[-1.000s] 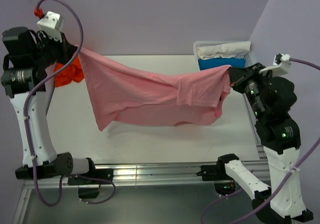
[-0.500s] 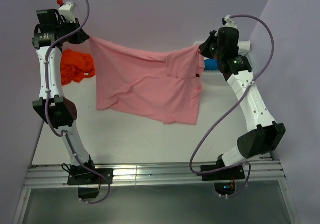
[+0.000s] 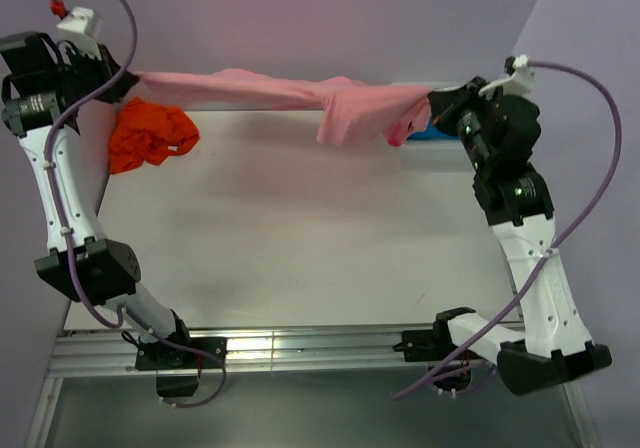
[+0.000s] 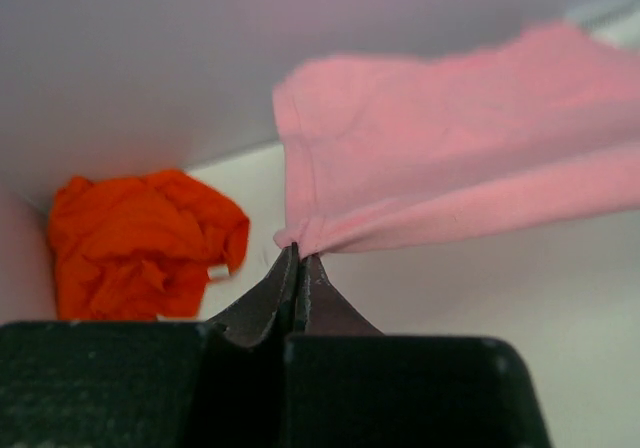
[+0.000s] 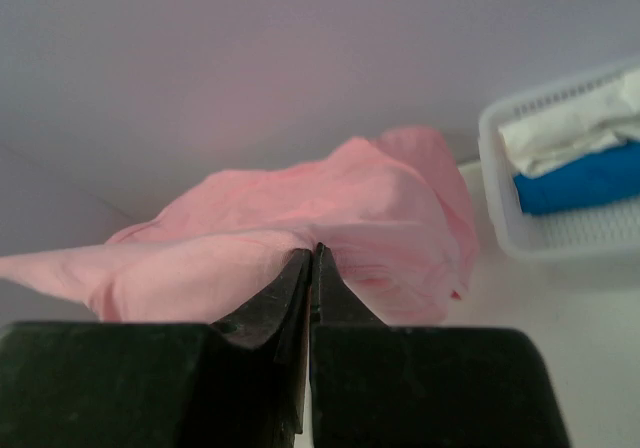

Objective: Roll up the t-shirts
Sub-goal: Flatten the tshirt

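By pink tee (image 5: 330, 228), R-wrist cam: basket (image 5: 570, 236)

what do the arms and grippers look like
The left arm and right arm have white links with black joint housings. A purple cable loops from each wrist. Gripper fingers are dark and taper to points.

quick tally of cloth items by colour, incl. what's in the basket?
pink t-shirt: 1
orange t-shirt: 1
white cloth, in basket: 1
blue cloth, in basket: 1
Total: 4
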### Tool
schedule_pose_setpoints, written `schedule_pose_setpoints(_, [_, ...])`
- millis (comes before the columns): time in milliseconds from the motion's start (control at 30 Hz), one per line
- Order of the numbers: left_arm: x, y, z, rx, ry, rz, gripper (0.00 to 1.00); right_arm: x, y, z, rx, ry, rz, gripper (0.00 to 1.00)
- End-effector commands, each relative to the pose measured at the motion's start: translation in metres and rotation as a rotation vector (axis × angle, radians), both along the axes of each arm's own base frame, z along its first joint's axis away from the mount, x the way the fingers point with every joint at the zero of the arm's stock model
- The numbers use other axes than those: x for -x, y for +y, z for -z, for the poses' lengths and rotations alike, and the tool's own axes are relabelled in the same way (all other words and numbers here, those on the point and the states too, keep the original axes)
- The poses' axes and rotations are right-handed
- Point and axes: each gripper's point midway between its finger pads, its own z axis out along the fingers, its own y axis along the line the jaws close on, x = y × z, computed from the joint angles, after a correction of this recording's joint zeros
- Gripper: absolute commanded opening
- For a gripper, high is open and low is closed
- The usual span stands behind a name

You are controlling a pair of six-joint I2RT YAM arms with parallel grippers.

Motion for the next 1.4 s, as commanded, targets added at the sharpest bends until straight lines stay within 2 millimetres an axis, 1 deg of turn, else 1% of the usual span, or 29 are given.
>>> schedule_pose_setpoints(0, [0.035, -0.016, 0.079, -0.098, 0.176, 0.133, 0.00, 0.003, -0.007, 0.076, -0.047, 0.161, 0.047, 0.00])
schedule_pose_setpoints(33, [0.042, -0.012, 0.102, -0.163, 0.207, 0.154, 0.00, 0.007, -0.006, 0.092, -0.052, 0.190, 0.047, 0.00])
schedule_pose_setpoints(67, [0.058, -0.014, 0.123, -0.178, 0.268, 0.172, 0.00, 0.015, -0.007, 0.121, -0.052, 0.244, 0.049, 0.00])
schedule_pose_setpoints(100, [0.075, -0.017, 0.169, -0.165, 0.378, 0.203, 0.00, 0.019, -0.006, 0.136, -0.064, 0.276, 0.049, 0.00])
schedule_pose_setpoints(133, [0.085, -0.012, 0.193, -0.223, 0.418, 0.219, 0.00, 0.026, -0.007, 0.148, -0.068, 0.298, 0.049, 0.00])
schedule_pose_setpoints(167, [0.108, -0.016, 0.234, -0.214, 0.510, 0.238, 0.00, 0.031, -0.007, 0.181, -0.063, 0.366, 0.051, 0.00])
schedule_pose_setpoints(233, [0.129, -0.011, 0.272, -0.277, 0.572, 0.250, 0.00, 0.037, -0.007, 0.212, -0.062, 0.436, 0.055, 0.00])
schedule_pose_setpoints(267, [0.144, -0.013, 0.302, -0.281, 0.619, 0.254, 0.00, 0.041, -0.009, 0.239, -0.047, 0.498, 0.068, 0.00])
schedule_pose_setpoints(333, [0.156, -0.013, 0.327, -0.309, 0.662, 0.268, 0.00, 0.042, -0.013, 0.267, -0.030, 0.566, 0.092, 0.00])
schedule_pose_setpoints(367, [0.165, -0.013, 0.345, -0.317, 0.707, 0.272, 0.00, 0.043, -0.013, 0.293, -0.014, 0.636, 0.100, 0.00])
schedule_pose_setpoints(433, [0.170, -0.016, 0.358, -0.314, 0.742, 0.298, 0.00, 0.041, -0.013, 0.314, -0.006, 0.690, 0.109, 0.00])
schedule_pose_setpoints(467, [0.172, -0.018, 0.367, -0.304, 0.769, 0.314, 0.00, 0.041, -0.014, 0.335, 0.008, 0.742, 0.119, 0.00])
schedule_pose_setpoints(500, [0.172, -0.018, 0.371, -0.300, 0.781, 0.315, 0.00, 0.040, -0.015, 0.345, 0.013, 0.766, 0.125, 0.00])
schedule_pose_setpoints(533, [0.172, -0.019, 0.373, -0.297, 0.790, 0.322, 0.00, 0.040, -0.016, 0.362, 0.029, 0.819, 0.133, 0.00])
schedule_pose_setpoints(600, [0.173, -0.020, 0.381, -0.289, 0.815, 0.334, 0.00, 0.038, -0.021, 0.375, 0.054, 0.856, 0.159, 0.00])
schedule_pose_setpoints(633, [0.174, -0.021, 0.383, -0.287, 0.822, 0.336, 0.00, 0.038, -0.021, 0.387, 0.066, 0.891, 0.164, 0.01])
schedule_pose_setpoints(667, [0.175, -0.021, 0.387, -0.288, 0.829, 0.340, 0.00, 0.036, -0.021, 0.390, 0.071, 0.897, 0.164, 0.07])
schedule_pose_setpoints(700, [0.176, -0.022, 0.388, -0.289, 0.831, 0.343, 0.00, 0.035, -0.022, 0.392, 0.076, 0.901, 0.166, 0.26])
schedule_pose_setpoints(800, [0.181, -0.025, 0.392, -0.292, 0.837, 0.358, 0.00, 0.033, -0.022, 0.387, 0.080, 0.890, 0.171, 0.48])
schedule_pose_setpoints(900, [0.185, -0.026, 0.393, -0.291, 0.837, 0.360, 0.00, 0.037, -0.022, 0.371, 0.068, 0.852, 0.189, 0.56])
schedule_pose_setpoints(933, [0.186, -0.026, 0.393, -0.291, 0.838, 0.363, 0.00, 0.043, -0.023, 0.362, 0.060, 0.834, 0.188, 0.58])
schedule_pose_setpoints(967, [0.188, -0.027, 0.394, -0.287, 0.843, 0.367, 0.00, 0.047, -0.023, 0.358, 0.047, 0.827, 0.192, 0.63])
schedule_pose_setpoints(1000, [0.188, -0.028, 0.394, -0.289, 0.840, 0.370, 0.00, 0.052, -0.023, 0.355, 0.034, 0.819, 0.192, 0.63])
schedule_pose_setpoints(1033, [0.190, -0.027, 0.394, -0.292, 0.842, 0.371, 0.00, 0.062, -0.023, 0.349, 0.020, 0.798, 0.190, 0.63])
schedule_pose_setpoints(1100, [0.193, -0.028, 0.396, -0.292, 0.846, 0.374, 0.00, 0.075, -0.021, 0.346, -0.021, 0.783, 0.189, 0.63])
schedule_pose_setpoints(1133, [0.192, -0.028, 0.396, -0.293, 0.841, 0.376, 0.00, 0.089, -0.019, 0.348, -0.040, 0.778, 0.174, 0.61])
schedule_pose_setpoints(1167, [0.194, -0.028, 0.397, -0.292, 0.846, 0.374, 0.00, 0.095, -0.016, 0.349, -0.076, 0.774, 0.175, 0.57])
schedule_pose_setpoints(1267, [0.196, -0.032, 0.395, -0.277, 0.841, 0.384, 0.00, 0.119, -0.009, 0.366, -0.124, 0.793, 0.144, 0.50])
schedule_pose_setpoints(1367, [0.199, -0.035, 0.392, -0.264, 0.840, 0.394, 0.00, 0.136, -0.006, 0.386, -0.141, 0.829, 0.137, 0.49])
